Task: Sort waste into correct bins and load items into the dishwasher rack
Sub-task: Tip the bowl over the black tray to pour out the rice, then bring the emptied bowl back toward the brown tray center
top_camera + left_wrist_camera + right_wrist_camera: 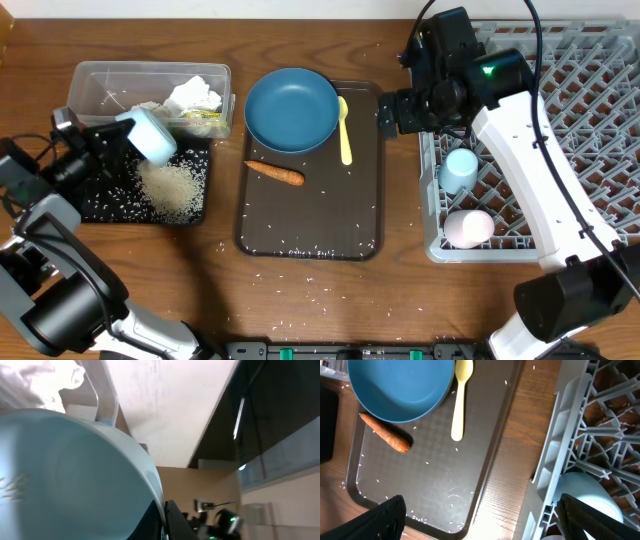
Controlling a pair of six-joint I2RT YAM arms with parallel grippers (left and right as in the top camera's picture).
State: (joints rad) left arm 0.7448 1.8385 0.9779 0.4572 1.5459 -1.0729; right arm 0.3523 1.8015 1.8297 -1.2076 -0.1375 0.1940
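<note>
At the far left of the overhead view, the left pincer [122, 140] holds a small bowl [152, 135]. The bowl is tipped on its side above the black tray [100, 200]. In the left wrist view the bowl [65, 475] fills the lower left, and one dark finger [175, 522] sits right at its rim.

A heap of rice [175, 190] lies on the black tray, just under the tipped bowl. The clear tub [100, 70] sits in the upper left, just above the black tray in the frame. White napkins [195, 97] are inside it.

In the middle is the brown tray [320, 215]. The big bowl [291, 110] sits at its top end. The spoon [344, 130] lies just right of the big bowl. The carrot [275, 173] lies just below the big bowl. A few rice grains are spread on the brown tray and on the surface [300, 300].

The right pincer [388, 112] hangs over the gap between the brown tray's top right corner and the rack [590, 120]. It is wide and holds nothing. In the right wrist view its two fingers [385, 517] show in the two lower corners, far apart.

The rack fills the right side. A second small bowl [460, 170] and the cup [468, 228] sit near its left edge, the cup lower in the frame.
</note>
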